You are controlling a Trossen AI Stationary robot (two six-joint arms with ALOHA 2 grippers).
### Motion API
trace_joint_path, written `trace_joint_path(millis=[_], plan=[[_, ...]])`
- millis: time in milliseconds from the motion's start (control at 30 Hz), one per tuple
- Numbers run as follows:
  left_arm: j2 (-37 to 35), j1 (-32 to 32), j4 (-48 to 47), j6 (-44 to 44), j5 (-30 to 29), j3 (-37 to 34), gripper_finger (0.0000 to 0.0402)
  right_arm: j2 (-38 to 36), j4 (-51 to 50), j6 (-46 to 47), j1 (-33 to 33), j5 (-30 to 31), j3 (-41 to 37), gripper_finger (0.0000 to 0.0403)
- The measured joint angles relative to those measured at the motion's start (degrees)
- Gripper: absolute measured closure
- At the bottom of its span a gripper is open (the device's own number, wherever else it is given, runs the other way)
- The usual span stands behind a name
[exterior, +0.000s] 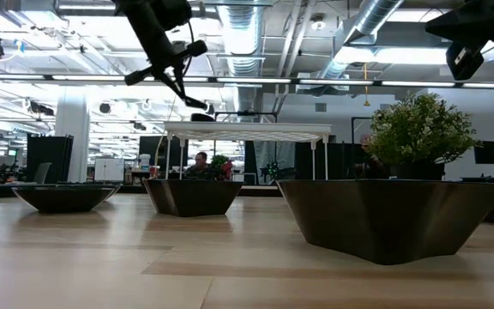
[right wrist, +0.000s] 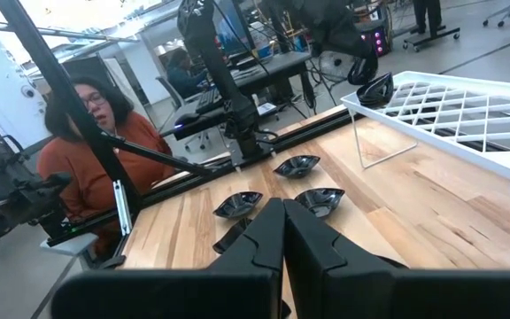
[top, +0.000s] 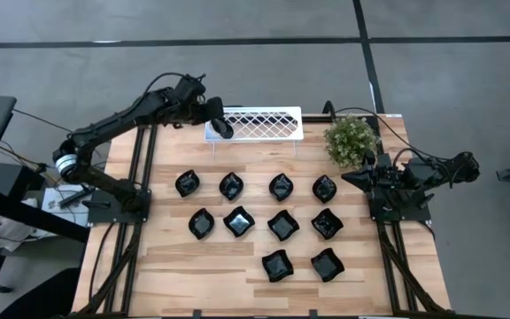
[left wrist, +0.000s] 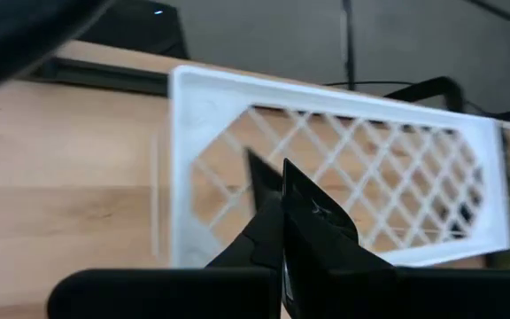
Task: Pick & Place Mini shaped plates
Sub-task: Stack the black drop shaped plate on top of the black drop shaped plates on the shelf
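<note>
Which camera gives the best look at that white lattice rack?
The high view: it shows the whole white lattice rack from above, with the left gripper holding a mini plate at its end. The low view sees it edge-on; the wrist views show only part.

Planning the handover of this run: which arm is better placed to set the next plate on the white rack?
The left. Its gripper already holds a plate above the white rack's left end. The right gripper is shut, empty and parked beside the potted plant.
</note>
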Motion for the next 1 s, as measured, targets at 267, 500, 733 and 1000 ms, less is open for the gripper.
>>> trace_joint_path(millis=[267, 500, 733, 1000], plan=[[0.66, -0.01, 0.47, -0.11, 0.32, 0.07, 0.0398, 0.0, 0.0, 0.0, -0.01, 0.0, 0.0, 0.0403], [3.35, 0.06, 4.5, 0.21, 3.42, 0.09, 0.0398, 0.0, -0.04, 0.0, 0.0, -0.02, 0.0, 0.0403], [4.5, 0.2, 4.05, 1.39, 5.15, 0.09, 0.0398, 0.0, -0.02, 0.0, 0.0, -0.03, 0.01, 0.0403], [4.0, 1.49, 3.41, 2.32, 5.91, 0.09, 0.0398, 0.0, -0.02, 0.0, -0.02, -0.2, 0.0, 0.0403]])
